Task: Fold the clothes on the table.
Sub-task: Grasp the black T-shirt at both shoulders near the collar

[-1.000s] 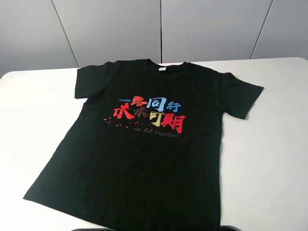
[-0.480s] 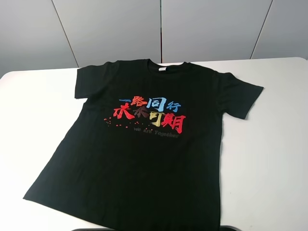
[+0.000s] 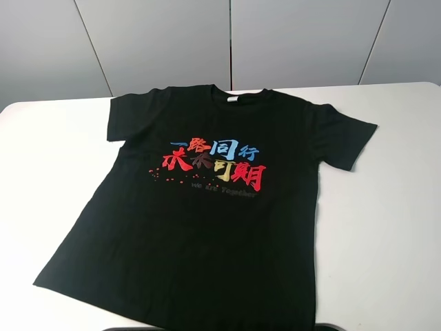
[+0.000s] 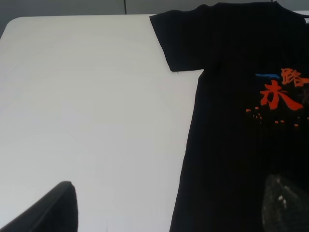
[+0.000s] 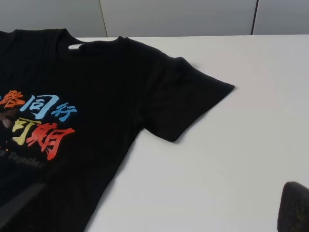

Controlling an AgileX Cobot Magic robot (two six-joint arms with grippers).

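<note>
Black short-sleeved cotton T-shirt point(image 3: 207, 234), print up, lies flat on the white smooth table point(image 3: 386, 207). Left gripper point(image 4: 171, 193) and right gripper point(image 5: 164, 193) are spread wide, seemingly over its side edges.

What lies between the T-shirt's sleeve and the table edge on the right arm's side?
Nothing; that stretch of table beside the sleeve is bare, as the exterior high and right wrist views show.
</note>
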